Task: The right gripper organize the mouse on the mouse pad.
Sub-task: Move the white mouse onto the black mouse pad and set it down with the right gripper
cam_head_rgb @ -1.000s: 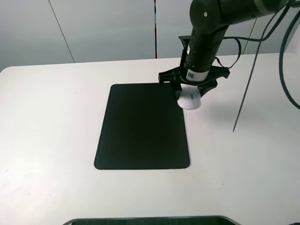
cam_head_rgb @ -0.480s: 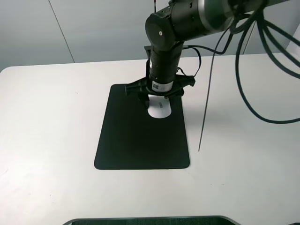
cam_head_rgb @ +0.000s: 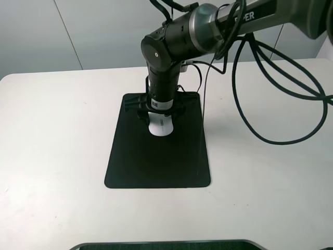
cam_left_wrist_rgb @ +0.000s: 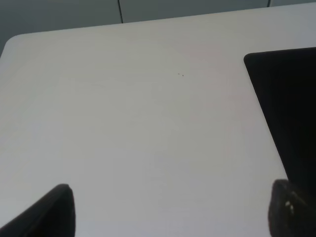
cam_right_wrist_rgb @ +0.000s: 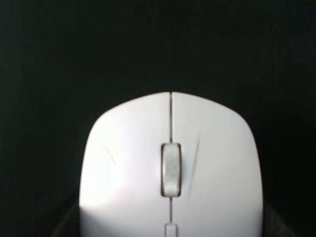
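Observation:
My right gripper [cam_head_rgb: 158, 113] hangs from a thick black arm and is shut on the white mouse [cam_head_rgb: 159, 125]. It holds the mouse over the upper middle of the black mouse pad [cam_head_rgb: 156, 161]. I cannot tell whether the mouse touches the pad. In the right wrist view the mouse [cam_right_wrist_rgb: 170, 163] fills the frame with its grey scroll wheel [cam_right_wrist_rgb: 171, 169] in the middle and the pad [cam_right_wrist_rgb: 148, 44] behind it. The left gripper [cam_left_wrist_rgb: 173, 212] is open and empty over bare table, to the left of the pad's corner [cam_left_wrist_rgb: 291, 98].
The white table [cam_head_rgb: 57, 130] lies all around the pad. Black cables [cam_head_rgb: 270, 120] loop from the right arm over the table's right side. A dark edge [cam_head_rgb: 166, 245] runs along the table's front.
My right gripper has carried the mouse leftward, from beside the pad's upper right edge to over the pad's upper middle. The left gripper has not visibly moved.

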{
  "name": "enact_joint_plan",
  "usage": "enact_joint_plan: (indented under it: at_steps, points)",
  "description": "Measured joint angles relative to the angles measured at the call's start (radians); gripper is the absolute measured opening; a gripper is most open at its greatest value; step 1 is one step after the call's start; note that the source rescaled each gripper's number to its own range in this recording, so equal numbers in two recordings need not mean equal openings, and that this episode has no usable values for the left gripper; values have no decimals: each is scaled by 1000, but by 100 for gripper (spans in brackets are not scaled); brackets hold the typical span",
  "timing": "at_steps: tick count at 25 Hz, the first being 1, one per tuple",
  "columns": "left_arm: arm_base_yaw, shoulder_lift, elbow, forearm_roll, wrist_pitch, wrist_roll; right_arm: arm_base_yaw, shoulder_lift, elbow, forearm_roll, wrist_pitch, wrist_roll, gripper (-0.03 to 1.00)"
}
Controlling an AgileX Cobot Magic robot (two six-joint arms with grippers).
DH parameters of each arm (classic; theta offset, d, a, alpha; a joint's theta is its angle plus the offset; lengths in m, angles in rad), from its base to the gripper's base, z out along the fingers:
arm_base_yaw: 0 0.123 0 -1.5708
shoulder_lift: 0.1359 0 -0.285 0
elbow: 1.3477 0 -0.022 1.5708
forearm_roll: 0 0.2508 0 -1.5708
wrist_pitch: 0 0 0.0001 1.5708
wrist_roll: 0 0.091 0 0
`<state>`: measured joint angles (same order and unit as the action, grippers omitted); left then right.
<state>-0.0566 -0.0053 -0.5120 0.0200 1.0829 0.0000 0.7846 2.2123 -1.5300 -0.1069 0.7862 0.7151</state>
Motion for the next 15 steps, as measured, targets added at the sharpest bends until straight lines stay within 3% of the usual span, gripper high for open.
enact_joint_plan:
  at_steps: [15]
  points:
    - [0,0,0,0,0,0,2,64,-4,-41,11,30,1]
